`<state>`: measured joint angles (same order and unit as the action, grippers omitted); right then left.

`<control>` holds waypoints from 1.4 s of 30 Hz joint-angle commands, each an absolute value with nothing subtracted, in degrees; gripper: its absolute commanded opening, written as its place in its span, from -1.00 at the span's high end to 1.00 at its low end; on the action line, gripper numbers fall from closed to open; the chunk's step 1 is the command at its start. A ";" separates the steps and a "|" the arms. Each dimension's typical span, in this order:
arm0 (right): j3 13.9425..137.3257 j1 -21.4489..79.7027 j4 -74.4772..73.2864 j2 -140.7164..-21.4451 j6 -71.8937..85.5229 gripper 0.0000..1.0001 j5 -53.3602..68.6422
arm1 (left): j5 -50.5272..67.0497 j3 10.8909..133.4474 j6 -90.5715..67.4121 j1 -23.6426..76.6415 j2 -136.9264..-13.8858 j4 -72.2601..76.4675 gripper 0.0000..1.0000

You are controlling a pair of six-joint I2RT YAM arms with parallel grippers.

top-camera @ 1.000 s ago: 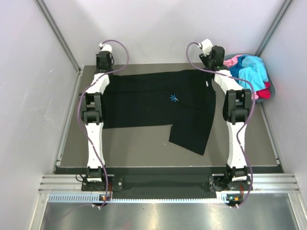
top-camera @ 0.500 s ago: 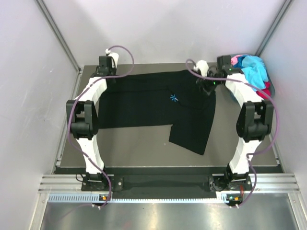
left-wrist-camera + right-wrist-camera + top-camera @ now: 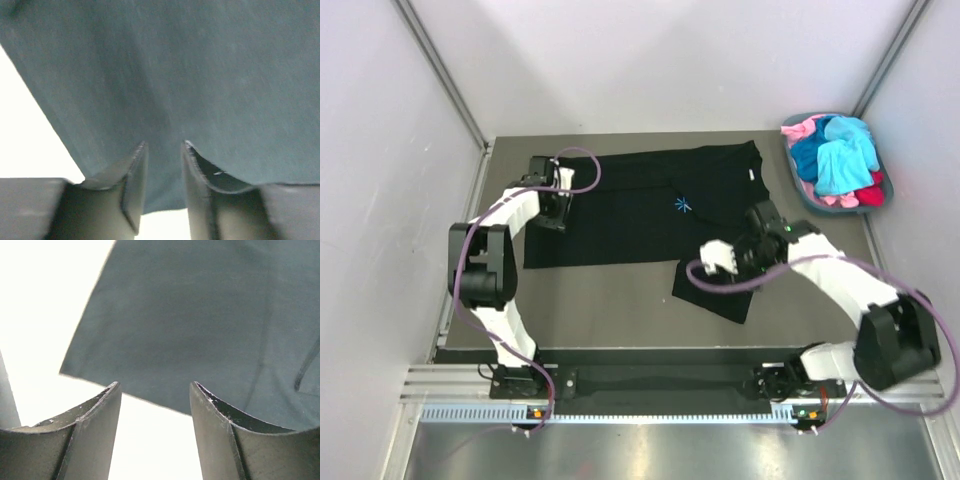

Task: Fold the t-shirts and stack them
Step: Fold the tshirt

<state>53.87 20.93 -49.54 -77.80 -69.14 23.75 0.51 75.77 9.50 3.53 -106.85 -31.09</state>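
From above, the black shirt lies flat, its left edge under the left gripper and its skewed flap under the right gripper. Left wrist: jaws narrow, cloth just beyond, no pinch visible. Right wrist: jaws wide, flap edge just ahead; best to pinch that corner cleanly. One black shirt; one basket of four colours, far behind the right gripper.

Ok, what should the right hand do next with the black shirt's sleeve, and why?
Probably lower the right gripper and pinch the sleeve of the black t-shirt at its hem. The jaws hang open over that edge, and the sleeve sticks out flat, not yet folded in.
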 commanded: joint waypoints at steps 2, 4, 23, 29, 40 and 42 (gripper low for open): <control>45.81 21.97 -52.98 -65.77 -85.76 -0.16 21.89 | 3.43 73.04 8.00 2.55 -98.44 -30.50 -0.02; 42.37 22.06 -54.92 -63.29 -89.02 -0.15 21.10 | 2.81 72.77 7.82 2.11 -98.61 -30.59 -0.02; 37.00 24.96 -51.24 -68.72 -96.85 -0.03 22.94 | -1.84 71.72 6.50 -1.76 -99.58 -30.24 0.00; 37.44 25.66 -51.85 -70.40 -98.52 0.07 23.99 | -3.16 70.93 7.56 -2.72 -98.97 -30.59 0.00; 35.77 28.56 -52.30 -71.54 -100.11 0.10 24.96 | -4.22 70.84 9.05 -5.54 -99.23 -30.67 0.01; 35.86 28.83 -52.03 -72.59 -99.93 0.16 24.70 | -4.22 71.01 9.05 -5.45 -99.49 -30.76 0.01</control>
<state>36.01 27.66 -52.01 -71.29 -98.45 22.13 -3.81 71.02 8.27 -5.28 -100.88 -31.31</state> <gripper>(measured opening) 0.435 0.495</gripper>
